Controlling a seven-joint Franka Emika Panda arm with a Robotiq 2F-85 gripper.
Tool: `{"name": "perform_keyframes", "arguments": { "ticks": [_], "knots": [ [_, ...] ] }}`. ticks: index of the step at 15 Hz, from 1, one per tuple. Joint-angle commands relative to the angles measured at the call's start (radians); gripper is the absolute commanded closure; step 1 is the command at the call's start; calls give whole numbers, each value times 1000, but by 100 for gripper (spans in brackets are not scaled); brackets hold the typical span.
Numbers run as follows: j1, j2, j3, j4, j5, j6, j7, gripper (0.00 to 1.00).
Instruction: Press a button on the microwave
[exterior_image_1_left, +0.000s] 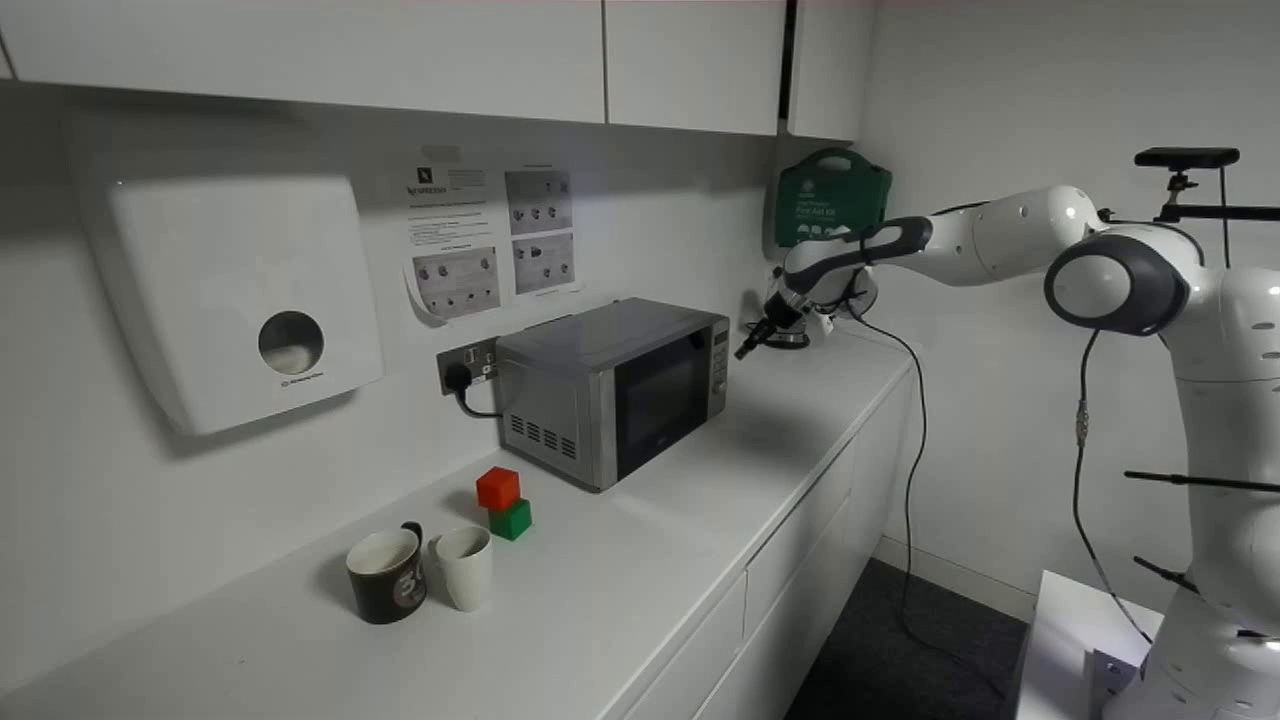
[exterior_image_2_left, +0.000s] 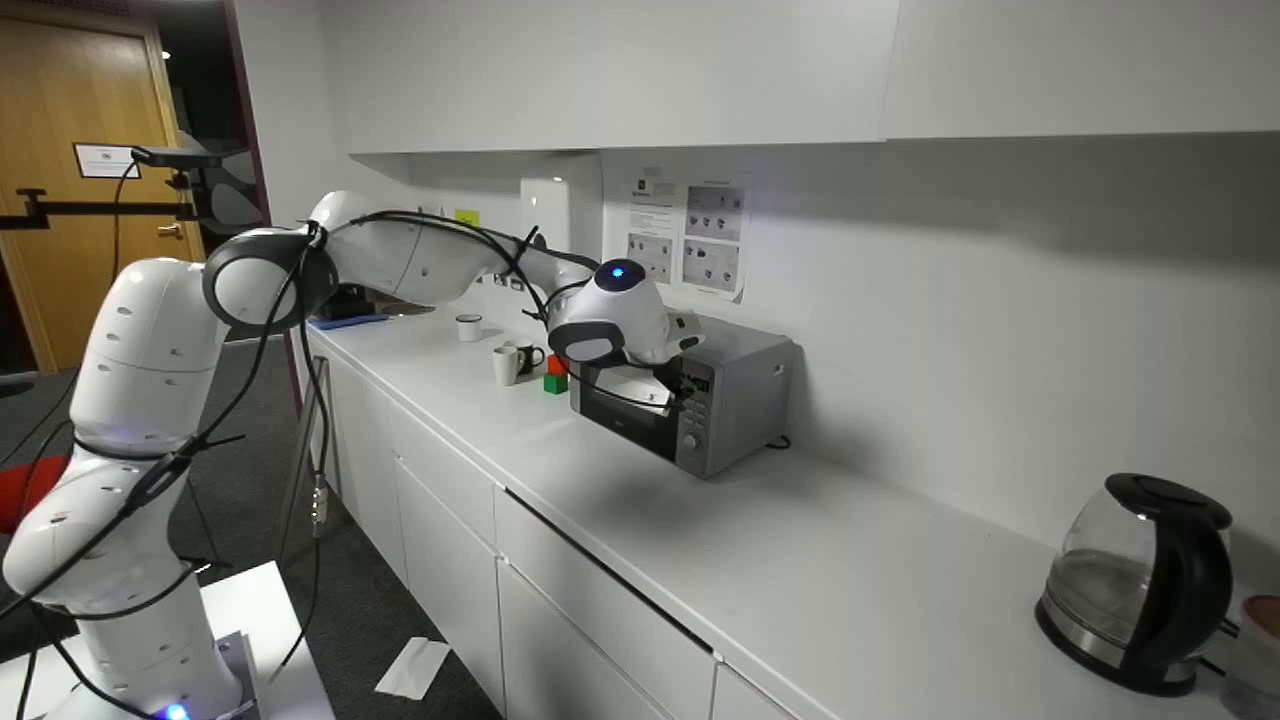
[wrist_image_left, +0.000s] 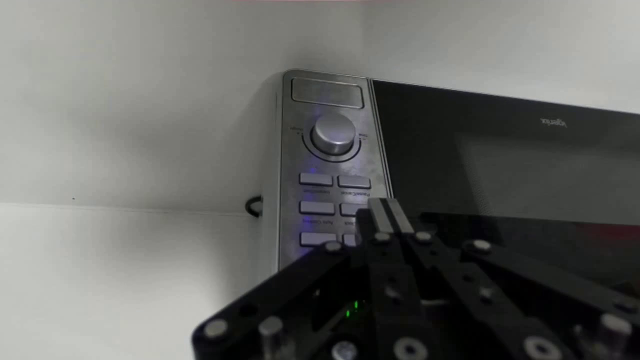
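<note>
A grey-silver microwave (exterior_image_1_left: 612, 385) stands on the white worktop (exterior_image_1_left: 620, 580), close to the wall (exterior_image_1_left: 660, 230), its dark door (exterior_image_1_left: 662, 395) closed. The robot's white arm (exterior_image_1_left: 1000, 240) stretches over to the end bearing the control strip (wrist_image_left: 332, 168). Its claw (wrist_image_left: 390, 215) is pinched narrow, both halves together, with nothing seen between them. In an exterior view, a small gap seems to part the fingertips (exterior_image_1_left: 742, 352) from the microwave, though I cannot be sure. In the wrist view, they overlap the seam (wrist_image_left: 382, 145) between strip and door, just beside a button (wrist_image_left: 353, 209). I judge the approach nearly done and the press itself not yet made; what is left is lining up on a button, pushing it and backing off.
</note>
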Motion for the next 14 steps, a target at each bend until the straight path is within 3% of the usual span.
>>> {"name": "perform_keyframes", "arguments": {
  "ticks": [1, 14],
  "knots": [
    [-21, -1, 25, 0, -16, 3, 10, 99],
    [-26, 21, 38, 7, -21, 14, 9, 100]
  ]
}}
